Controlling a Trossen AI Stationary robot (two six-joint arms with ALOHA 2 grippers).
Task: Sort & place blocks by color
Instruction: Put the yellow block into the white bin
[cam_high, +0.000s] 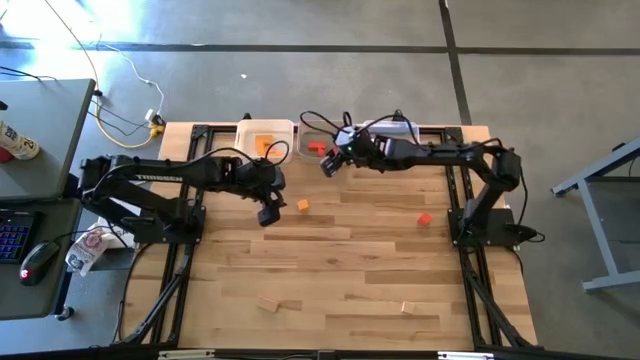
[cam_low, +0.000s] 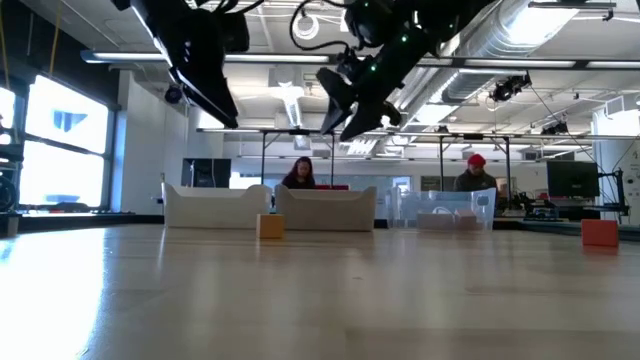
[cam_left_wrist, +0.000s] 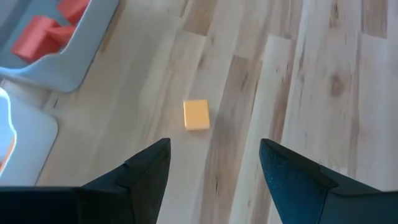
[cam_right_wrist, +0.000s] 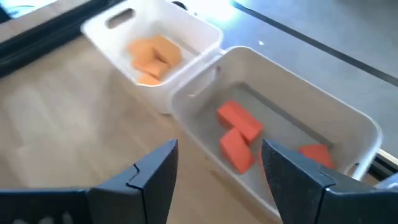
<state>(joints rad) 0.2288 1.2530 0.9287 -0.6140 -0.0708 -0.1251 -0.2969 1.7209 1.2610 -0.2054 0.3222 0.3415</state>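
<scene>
While the right hand (cam_right_wrist: 217, 163) hangs released and empty over the bin of red blocks (cam_right_wrist: 239, 121), the left hand (cam_left_wrist: 214, 163), fingers spread, should drop straight onto the orange block (cam_left_wrist: 196, 115) lying on the worktop (cam_high: 340, 260).

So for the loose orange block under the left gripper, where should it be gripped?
Come straight down on the orange block with the open left gripper, closing on two opposite flat sides. It lies flat and alone on the table, so probably any side pair is free.
</scene>
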